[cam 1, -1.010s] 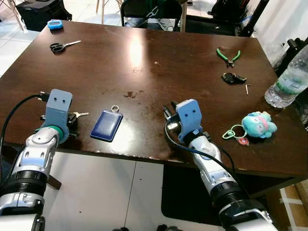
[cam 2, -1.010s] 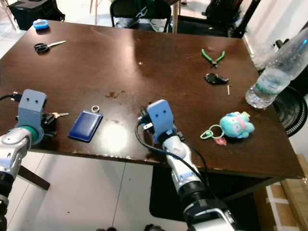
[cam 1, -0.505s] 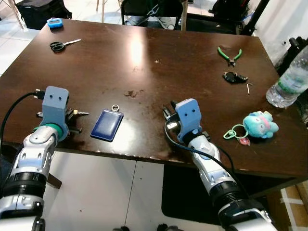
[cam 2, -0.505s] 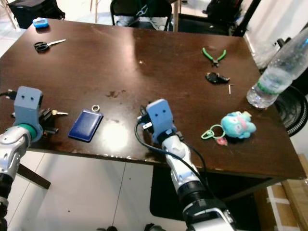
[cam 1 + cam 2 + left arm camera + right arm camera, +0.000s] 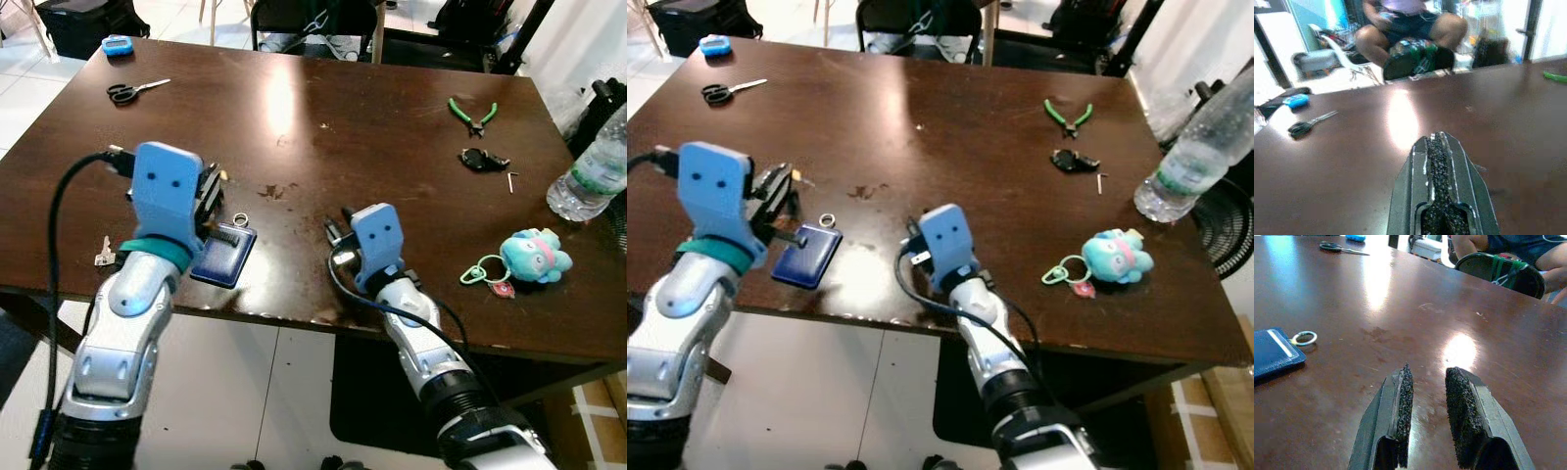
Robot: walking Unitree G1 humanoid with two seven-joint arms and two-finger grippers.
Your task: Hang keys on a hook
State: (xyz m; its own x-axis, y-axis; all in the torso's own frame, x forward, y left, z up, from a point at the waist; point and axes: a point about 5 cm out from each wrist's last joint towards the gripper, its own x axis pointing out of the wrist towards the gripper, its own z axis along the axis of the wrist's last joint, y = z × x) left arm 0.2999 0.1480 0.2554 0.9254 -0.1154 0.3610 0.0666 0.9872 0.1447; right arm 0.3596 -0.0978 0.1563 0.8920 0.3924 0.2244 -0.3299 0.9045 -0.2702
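Note:
A silver key [image 5: 103, 252] lies flat on the dark table [image 5: 372, 127] near its left front edge. My left gripper [image 5: 213, 192] is raised above the table, over a blue card holder [image 5: 223, 257] with a metal ring [image 5: 240, 221]. In the left wrist view its pads [image 5: 1438, 161] are pressed together with nothing visible between them. A small pale bit [image 5: 795, 177] shows by its tips; I cannot tell what it is. My right gripper [image 5: 1427, 396] rests low over the table's front middle, open and empty.
A teal plush keychain [image 5: 534, 255] with a green ring lies at the front right, beside a water bottle [image 5: 588, 181]. A black key fob [image 5: 480, 159], green pliers [image 5: 470, 113] and scissors [image 5: 134, 91] lie farther back. A seated person [image 5: 1410, 29] is beyond the table.
My left arm has lifted from the table's left front edge and swung right, to above the blue card holder. The silver key now lies apart from it. The right arm has barely moved.

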